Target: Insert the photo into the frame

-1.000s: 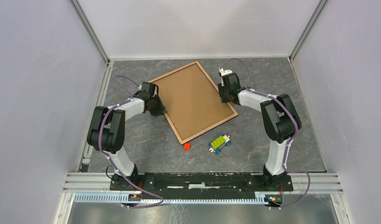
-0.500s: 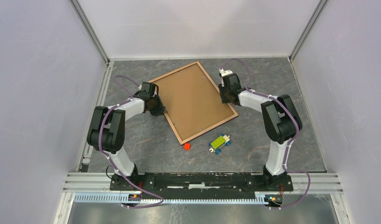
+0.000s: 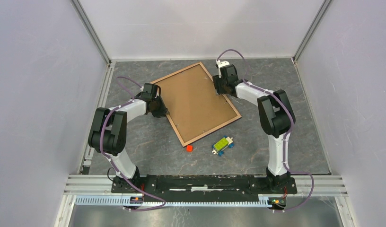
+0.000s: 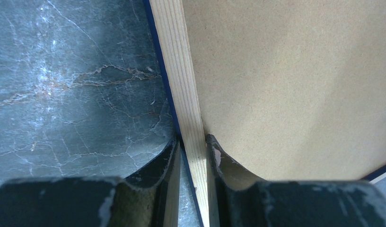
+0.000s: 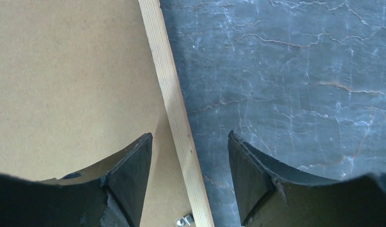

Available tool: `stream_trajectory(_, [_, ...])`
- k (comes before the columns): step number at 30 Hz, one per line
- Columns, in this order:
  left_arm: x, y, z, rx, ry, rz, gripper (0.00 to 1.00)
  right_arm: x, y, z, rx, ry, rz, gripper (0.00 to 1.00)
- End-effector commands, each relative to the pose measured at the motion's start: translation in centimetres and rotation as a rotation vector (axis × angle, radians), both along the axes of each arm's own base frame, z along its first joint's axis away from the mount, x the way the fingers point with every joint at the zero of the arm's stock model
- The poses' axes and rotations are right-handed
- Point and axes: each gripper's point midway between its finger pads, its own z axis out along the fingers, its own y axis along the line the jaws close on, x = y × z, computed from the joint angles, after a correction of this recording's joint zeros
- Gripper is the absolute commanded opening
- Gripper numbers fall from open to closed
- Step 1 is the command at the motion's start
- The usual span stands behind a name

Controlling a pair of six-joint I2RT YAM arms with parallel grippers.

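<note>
**A:** Left side?

**B:** The left gripper (image 4: 192,142) pinches the left rail of the thin light-wood rectangular frame (image 3: 177,72). The frame lies back-up on the dark marbled table (image 3: 276,142), and a plain brown backing board (image 3: 196,101) fills it. No photo shows.

**A:** Right?

**B:** The right gripper (image 5: 189,137) straddles the opposite rail, fingers wide, holding nothing. I'd say they're seating the back. Next, it should close squarely on that rail.
</note>
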Motion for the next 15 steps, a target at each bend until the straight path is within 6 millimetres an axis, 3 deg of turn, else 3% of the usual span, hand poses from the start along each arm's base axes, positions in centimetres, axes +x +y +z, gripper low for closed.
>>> stream_trajectory(1, [-2.3,1.1,-2.1,0.069,0.080,-0.016,0.03,0.7,1.4,-0.7,0.040,0.023,0.013,0.63])
stream_trajectory(7, [-2.2,1.1,-2.2,0.071,0.090,-0.014,0.15,-0.2,2.0,-1.9,0.068,0.068,0.034,0.50])
stream_trajectory(13, [-2.2,1.4,-2.2,0.082,0.090,-0.006,0.21,-4.0,2.2,-1.9,0.168,0.076,0.049,0.41])
stream_trajectory(15, [-2.3,1.5,-2.1,0.085,0.089,0.004,0.16,-5.3,1.9,-1.4,0.187,0.054,0.039,0.40])
